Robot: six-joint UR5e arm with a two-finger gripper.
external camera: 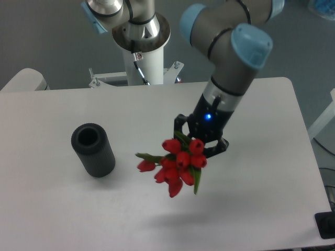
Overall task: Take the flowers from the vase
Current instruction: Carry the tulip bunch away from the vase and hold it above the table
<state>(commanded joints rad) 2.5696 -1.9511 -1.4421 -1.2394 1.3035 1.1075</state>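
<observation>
One vase [93,149] stood upright near the desk's [261,209] left edge. The arm reached down from the far edge, pincer [201,141] clamped on the flowers [177,164], aloft mid-desk.

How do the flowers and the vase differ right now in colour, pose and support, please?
The flowers are bright red with green leaves; the vase is matte dark grey. The flowers hang tilted in the air, buds pointing down and toward the camera, while the vase stands upright with its round mouth open and nothing in it. The claw holds the flowers; the vase rests on the white table. Both are over the same table.
</observation>
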